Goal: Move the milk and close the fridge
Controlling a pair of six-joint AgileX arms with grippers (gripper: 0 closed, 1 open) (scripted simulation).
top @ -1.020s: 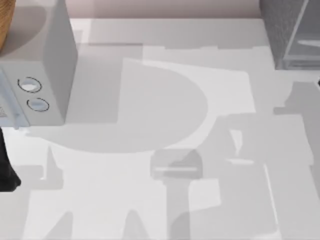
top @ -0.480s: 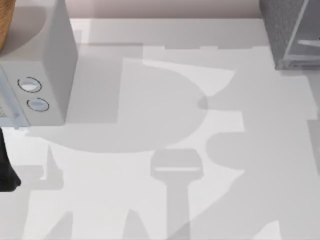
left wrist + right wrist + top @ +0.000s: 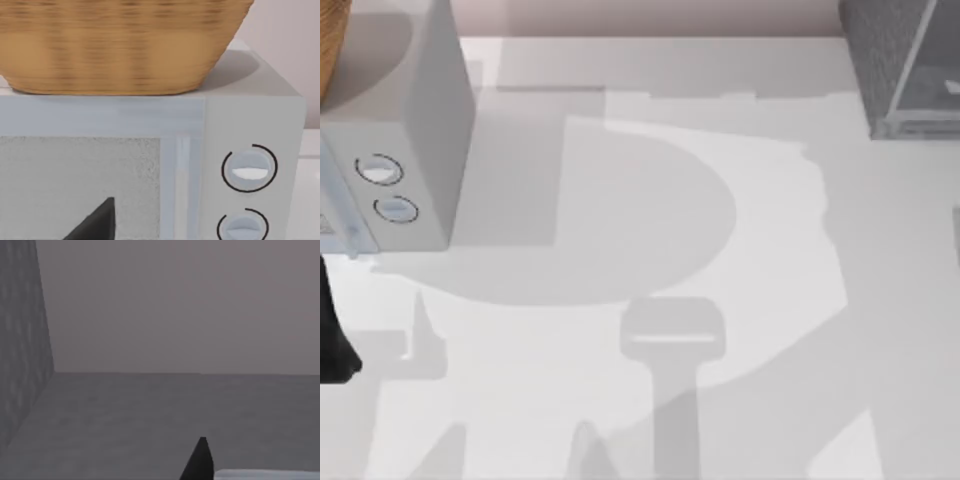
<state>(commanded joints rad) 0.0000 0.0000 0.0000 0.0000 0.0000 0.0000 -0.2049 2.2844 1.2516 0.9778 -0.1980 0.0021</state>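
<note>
Near left of the table, the left arm sits parked in front of the light grey box-shaped microwave with two round dials. The left gripper is a dark tip pointed at the microwave's speckled window, and I can't tell how wide it is set or whether it holds anything. A woven tan basket rests on top of the microwave.

At the far right corner stands the large dark grey speckled fridge, with its front open to a dark interior. The right gripper is close beside a speckled grey wall, which I judge to be the fridge's. Its opening and load I can't tell.

I can't place the small blue-and-white milk carton. A pale strip beside the right gripper might be it, but that's too little to say.

The fridge lies far right, so the right arm is plainly nearer and the door push is its job.
</note>
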